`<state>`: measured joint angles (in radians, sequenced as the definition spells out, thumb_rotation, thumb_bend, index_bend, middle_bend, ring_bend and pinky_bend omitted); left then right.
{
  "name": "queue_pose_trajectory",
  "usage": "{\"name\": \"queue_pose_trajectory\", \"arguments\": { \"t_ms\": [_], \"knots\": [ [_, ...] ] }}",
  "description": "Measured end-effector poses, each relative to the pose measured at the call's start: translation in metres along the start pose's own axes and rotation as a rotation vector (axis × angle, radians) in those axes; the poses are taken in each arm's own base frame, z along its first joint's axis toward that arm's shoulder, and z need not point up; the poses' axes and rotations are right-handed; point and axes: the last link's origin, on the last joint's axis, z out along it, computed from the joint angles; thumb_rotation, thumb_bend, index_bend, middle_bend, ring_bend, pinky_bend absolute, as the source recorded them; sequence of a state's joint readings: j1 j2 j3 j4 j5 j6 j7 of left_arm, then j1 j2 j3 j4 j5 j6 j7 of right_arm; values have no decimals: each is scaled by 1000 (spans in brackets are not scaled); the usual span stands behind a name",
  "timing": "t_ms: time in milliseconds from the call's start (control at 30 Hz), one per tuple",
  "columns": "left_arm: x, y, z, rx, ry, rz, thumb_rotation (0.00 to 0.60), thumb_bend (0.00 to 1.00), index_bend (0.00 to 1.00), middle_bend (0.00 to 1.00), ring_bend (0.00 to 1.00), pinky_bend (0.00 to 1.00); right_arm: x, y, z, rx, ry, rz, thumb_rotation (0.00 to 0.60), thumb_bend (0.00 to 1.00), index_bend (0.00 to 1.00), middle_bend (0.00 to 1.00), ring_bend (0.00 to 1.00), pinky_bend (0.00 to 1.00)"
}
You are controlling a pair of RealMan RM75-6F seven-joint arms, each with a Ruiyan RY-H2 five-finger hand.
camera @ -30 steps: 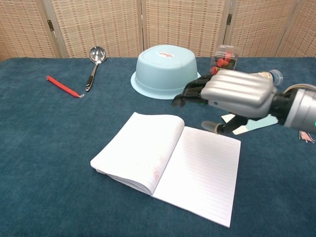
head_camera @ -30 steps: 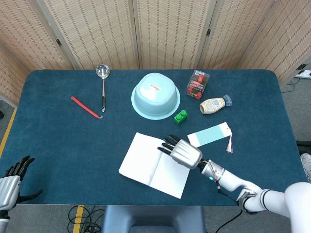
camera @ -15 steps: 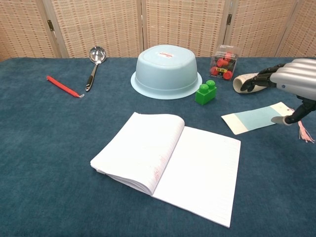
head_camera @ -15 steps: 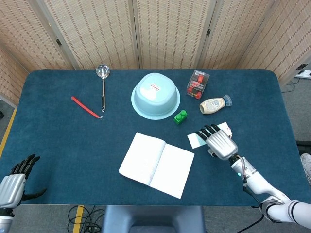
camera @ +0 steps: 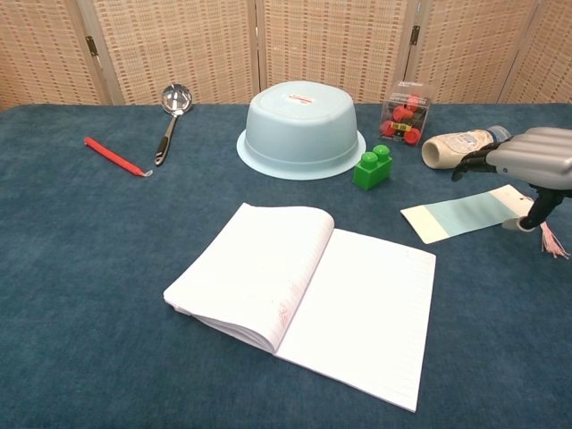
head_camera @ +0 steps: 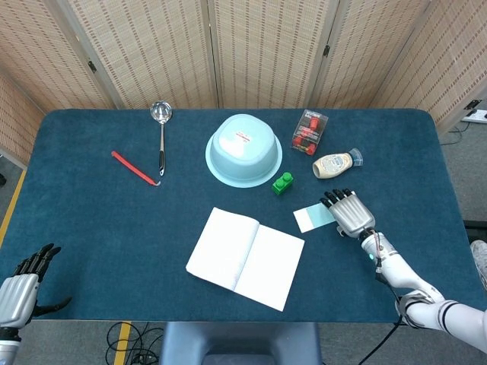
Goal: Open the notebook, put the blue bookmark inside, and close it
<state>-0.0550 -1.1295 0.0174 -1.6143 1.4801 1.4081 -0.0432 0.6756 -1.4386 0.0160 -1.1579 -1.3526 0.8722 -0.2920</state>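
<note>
Shift: While the white lined paper notebook (camera: 299, 302) lies open on the blue cloth table (head_camera: 91, 220), the silver right hand (head_camera: 349, 214) has left it (a second ago it hovered over the right page) and now sits over the tasselled end of the blue-and-white card bookmark (camera: 460, 215).
Right hand: palm down, fingers extended over the card's far end; the chest view shows a thumb tip (camera: 534, 217) reaching down at the bookmark's edge, but I cannot tell whether it pinches the card or only touches it.
Left hand: the silver left hand (head_camera: 21, 283) waits low at the near-left table edge, fingers apart, holding nothing (hardly shifted across the second).
Bookmark: flat on the cloth, just right of the notebook and apart from it, in the same spot as before.
Notebook: pages spread, unmoved since the hand withdrew.
Meaning: opening looks done; the step in hand is judged to be picking up the bookmark, with insertion and closing left.
Risk: a thin card flat on cloth likely resists lifting (it may slide instead).
Nearby: a small green toy brick (camera: 373, 167) and a beige squeeze bottle (camera: 458, 146) sit beyond the bookmark.
</note>
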Motion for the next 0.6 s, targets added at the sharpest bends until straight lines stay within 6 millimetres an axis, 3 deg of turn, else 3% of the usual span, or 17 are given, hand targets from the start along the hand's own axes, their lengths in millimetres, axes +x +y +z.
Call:
{"name": "queue_pose_trajectory", "arguments": {
  "t_ms": [600],
  "knots": [
    [-1,-6,-3,25,-7,-1,600,159,124,82,132,178,-10,-11,33,10,-63,-55,600,218,204,143,136,231]
  ]
}}
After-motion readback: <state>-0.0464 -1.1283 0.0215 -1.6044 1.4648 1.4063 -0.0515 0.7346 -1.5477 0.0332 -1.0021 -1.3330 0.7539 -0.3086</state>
